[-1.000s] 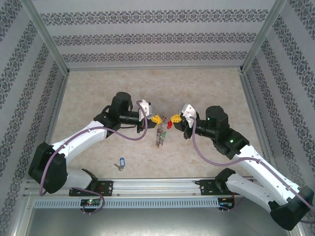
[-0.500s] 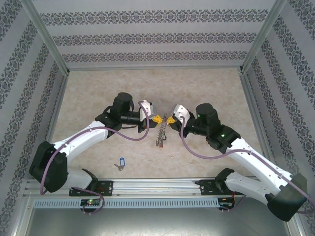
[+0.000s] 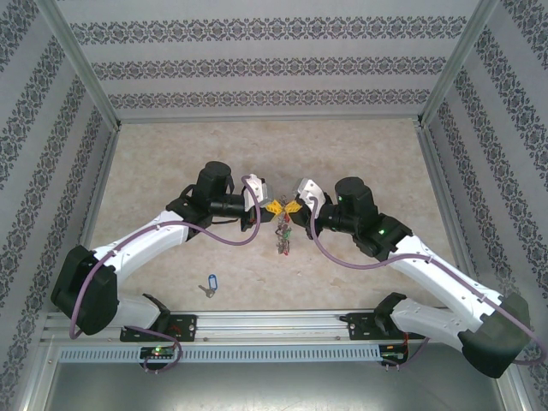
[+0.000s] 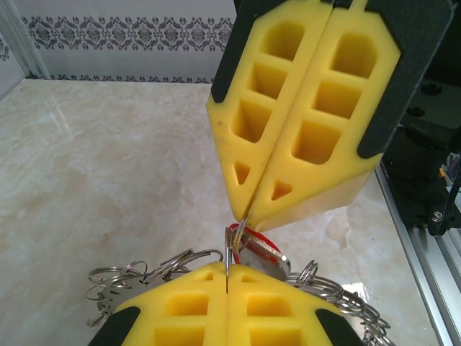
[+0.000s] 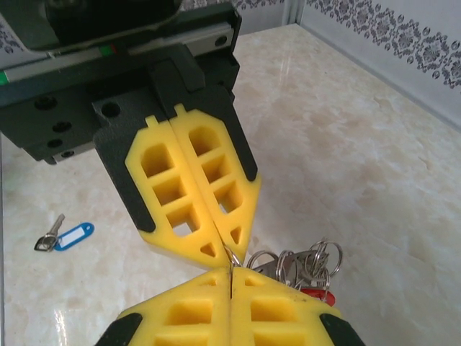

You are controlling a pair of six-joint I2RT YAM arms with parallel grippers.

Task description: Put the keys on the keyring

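Note:
My left gripper [image 3: 272, 206] and right gripper [image 3: 294, 207] meet tip to tip above the table's middle. The keyring [image 3: 281, 236], a bunch of grey rings and small keys, hangs below them. In the left wrist view my left gripper [image 4: 227, 269] is shut on a thin edge of the keyring [image 4: 148, 277]. Right above it, the right gripper [image 4: 245, 216] pinches the small loop of the red-tagged key [image 4: 265, 250]. The right wrist view has my right gripper [image 5: 230, 272] shut, the left gripper [image 5: 226, 249] touching it, and the keyring [image 5: 302, 265] just behind. The blue-tagged key [image 3: 208, 286] lies on the table.
The blue-tagged key [image 5: 68, 236] lies near the front rail [image 3: 274, 324], left of centre, by the left arm's forearm. Patterned walls close the marble tabletop [image 3: 368, 154] at the back and both sides. Open tabletop lies behind the grippers.
The right gripper has travelled left with the red-tagged key until its tips touch the left gripper's. The left gripper and the hanging keyring have hardly moved.

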